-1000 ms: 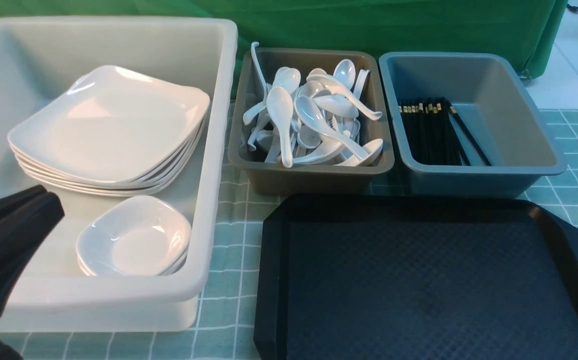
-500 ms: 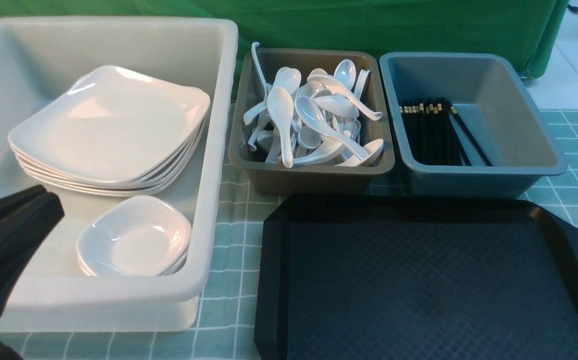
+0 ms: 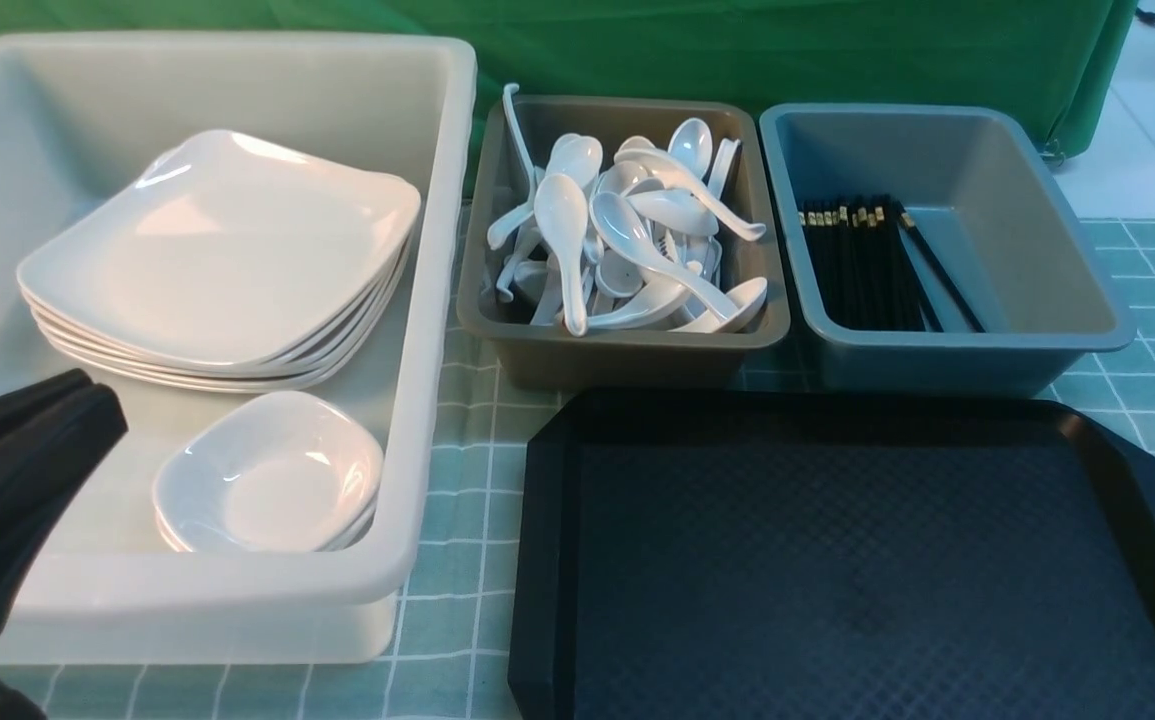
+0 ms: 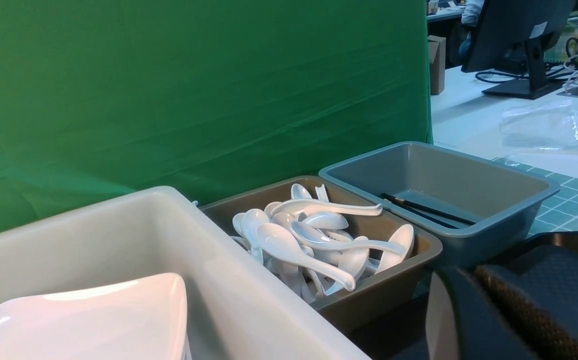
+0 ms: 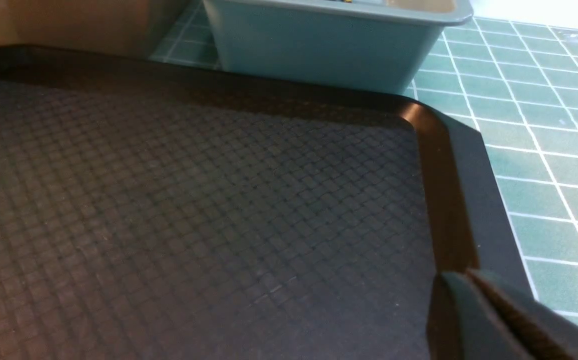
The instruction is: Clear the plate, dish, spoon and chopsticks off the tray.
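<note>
Black tray bare; plate, spoon and chopsticks sit in tubs behind it. My left tool and right tool are closed, holding nothing; I judge both should park clear.

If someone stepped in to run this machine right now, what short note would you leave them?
Left gripper: shut, holding nothing, in front of the white tub.
Right gripper: shut, holding nothing, over the tray's right rim.
Tray: nothing lies on the part in view.
Plates are stacked in the white tub, small dishes stacked in front of them.
Spoons fill the brown tub; chopsticks lie in the grey tub.
Done: clearing looks finished.
Left: nothing apparent; check the tray's near edge, which is out of frame.
</note>
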